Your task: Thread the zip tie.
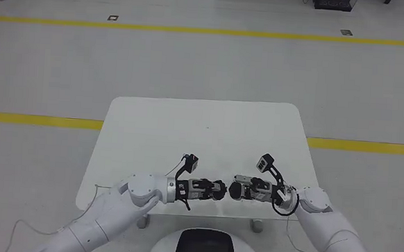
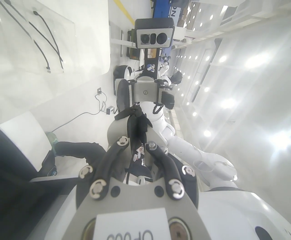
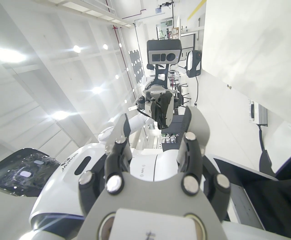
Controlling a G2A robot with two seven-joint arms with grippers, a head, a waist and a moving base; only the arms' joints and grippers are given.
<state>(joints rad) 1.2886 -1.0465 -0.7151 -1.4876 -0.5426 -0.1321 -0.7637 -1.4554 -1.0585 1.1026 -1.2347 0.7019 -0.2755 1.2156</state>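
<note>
Fingers (image 2: 117, 130) of the left gripper (image 1: 220, 190) are drawn close together. They pinch a black strip between their tips, which looks to be the zip tie (image 2: 121, 115). One short end of it sticks out sideways past the tips. The left arm (image 1: 142, 188) comes in over the left part of the table's (image 1: 202, 126) near edge and points along that edge toward the table's middle. A black camera (image 1: 189, 161) stands on its wrist, on the side toward the table's far edge.

About midway along the near edge the two grippers face each other tip to tip, nearly touching. The zip tie sits there, held off the table and between the two.

The right gripper (image 1: 234, 190) is spread wide. Its two fingers (image 3: 124, 127) stand well apart with nothing between them, and in the right wrist view the left gripper's closed tips show through the gap. In the left wrist view, the strip runs up toward the right gripper's palm, though whether it touches is hard to tell. The right arm (image 1: 315, 202) comes in over the right part of the near edge and carries its own camera (image 1: 266, 162).

Beyond the table's far edge, a yellow line (image 1: 194, 30) crosses the floor. Another line (image 1: 35, 120) passes behind the table at either side.
</note>
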